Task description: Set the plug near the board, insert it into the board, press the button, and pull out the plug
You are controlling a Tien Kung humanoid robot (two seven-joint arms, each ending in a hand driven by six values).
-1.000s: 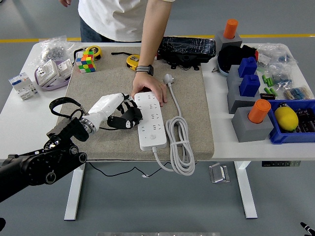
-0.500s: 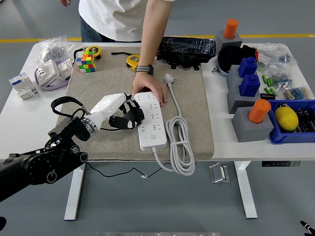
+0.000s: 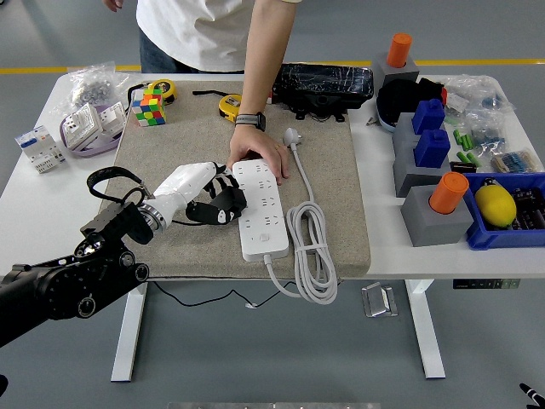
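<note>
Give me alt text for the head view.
The robot's left hand rests at the left edge of a white power strip on a beige mat, while a person's hand holds the strip's far end. The plug lies unplugged beyond it.

Left hand (image 3: 207, 198), fingers (image 3: 223, 209) curled, empty.

The board (image 3: 262, 209) lay lengthwise at the centre of the mat (image 3: 341, 196), which covered the middle of the table (image 3: 34, 200). The left hand (image 3: 209, 194) sat just left of the board, on the mat. A person's hand (image 3: 260, 156) rested on the board's far end. The plug (image 3: 293, 136) lay just right of that hand, its cable (image 3: 308, 247) coiled right of the board.
</note>
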